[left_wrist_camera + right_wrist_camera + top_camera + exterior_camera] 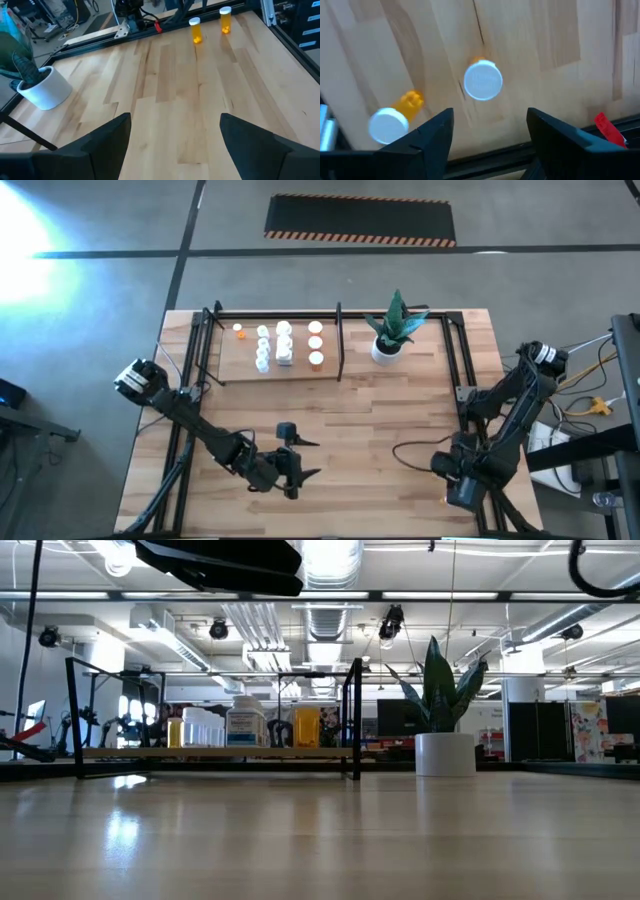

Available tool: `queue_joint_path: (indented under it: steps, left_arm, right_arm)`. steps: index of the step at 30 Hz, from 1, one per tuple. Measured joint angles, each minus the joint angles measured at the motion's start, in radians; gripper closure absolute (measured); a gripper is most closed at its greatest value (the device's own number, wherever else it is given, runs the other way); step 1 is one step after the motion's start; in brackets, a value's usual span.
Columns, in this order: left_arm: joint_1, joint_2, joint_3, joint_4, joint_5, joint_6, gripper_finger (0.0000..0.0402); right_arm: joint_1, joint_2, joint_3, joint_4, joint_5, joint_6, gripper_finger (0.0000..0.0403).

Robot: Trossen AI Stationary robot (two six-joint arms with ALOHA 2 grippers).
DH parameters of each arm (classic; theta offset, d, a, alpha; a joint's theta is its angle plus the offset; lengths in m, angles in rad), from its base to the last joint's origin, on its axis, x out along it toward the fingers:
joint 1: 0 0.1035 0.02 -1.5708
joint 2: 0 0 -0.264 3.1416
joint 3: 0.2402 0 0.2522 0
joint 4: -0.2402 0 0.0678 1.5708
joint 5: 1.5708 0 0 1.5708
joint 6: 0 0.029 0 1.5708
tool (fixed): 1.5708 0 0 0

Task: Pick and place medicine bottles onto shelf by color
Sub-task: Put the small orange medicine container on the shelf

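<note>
Right gripper (490, 127) jaws open above orange bottles (482, 80) | to be centred over one cap before closing; left gripper (175, 137) jaws open, idle over worktop (170, 90)

I looked for words and numbers and could not read any. One white bottle (244, 726) on the shelf (215, 752) had a blue and white label, but its letters were too small for me. The white cap (483, 80) of an orange bottle had raised marks I could not make out.
</note>
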Motion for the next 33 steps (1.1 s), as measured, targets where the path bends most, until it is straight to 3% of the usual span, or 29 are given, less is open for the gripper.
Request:
queue_joint_path:
  steps: [5,13,24,28,33]
  left_arm:
    - [0.0,0.0,0.0,0.0,0.0,0.0,0.0114]
    - [0.0,0.0,0.0,0.0,0.0,0.0,0.0114]
    - [0.0,0.0,0.0,0.003,0.001,0.0,0.0114]
    - [0.0,0.0,0.0,0.009,0.001,-0.001,0.0114]
    - [-0.017,-0.003,0.013,-0.003,0.001,-0.002,0.0114]
  right_arm:
    - [0.011,0.087,-0.002,0.005,0.008,-0.068,0.0169]
    - [0.011,0.154,0.001,0.072,0.107,-0.149,0.0206]
    - [-0.005,0.121,0.005,0.139,0.106,-0.139,0.031]
    - [-0.062,0.122,0.011,0.226,0.143,-0.209,0.0312]
    - [-0.211,0.137,0.062,0.344,0.219,-0.421,0.0292]
